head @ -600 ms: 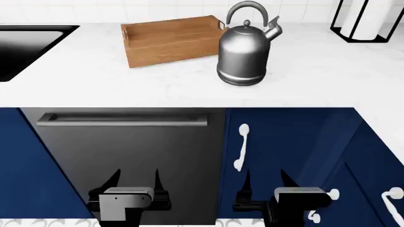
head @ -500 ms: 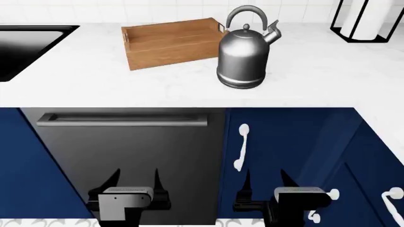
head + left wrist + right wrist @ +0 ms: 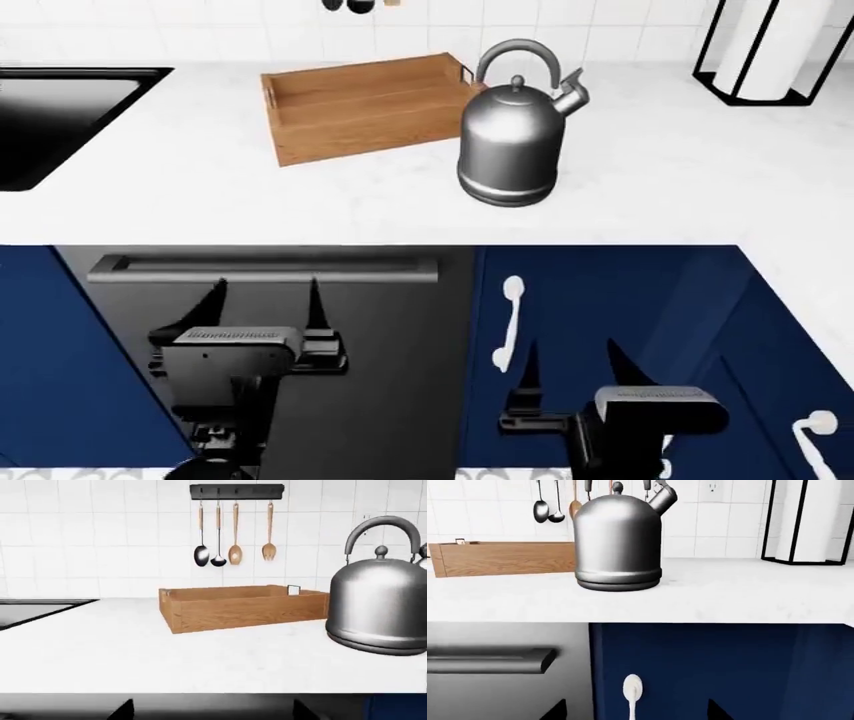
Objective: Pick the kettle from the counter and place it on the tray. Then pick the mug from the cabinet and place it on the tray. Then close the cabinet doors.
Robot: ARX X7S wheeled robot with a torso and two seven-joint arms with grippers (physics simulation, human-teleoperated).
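Kettle (image 3: 509, 135) is standing upright on the counter (image 3: 667, 170), just beside the right end of the tray (image 3: 360, 105), spout pointing away toward the tiled wall and to my right; whether it is touching the tray's black end handle I cannot tell. The tray is lying at a slight angle on the marble-look top, with nothing visible inside it. A dark sink (image 3: 54, 110) is sitting at the counter's left end, and a black-framed paper towel holder (image 3: 767, 50) is standing at the far right. In my left wrist view, the kettle (image 3: 380, 605) is showing beside the tray (image 3: 243, 607), and utensils are hanging from a black wall rack (image 3: 237, 491) above them. My left gripper (image 3: 263, 300) is hovering in front of the dark dishwasher panel (image 3: 387, 380), just under its bar handle (image 3: 260, 265), fingers spread wide and holding nothing. My right gripper (image 3: 574, 362) is sitting lower, in front of the blue cabinet door (image 3: 601, 300) near its white handle (image 3: 509, 325), fingers likewise spread wide and holding nothing. Both grippers are below counter level, well apart from the kettle. From my right wrist view, the kettle (image 3: 618, 545) is standing near the counter's front edge, above the seam between dishwasher and blue door.
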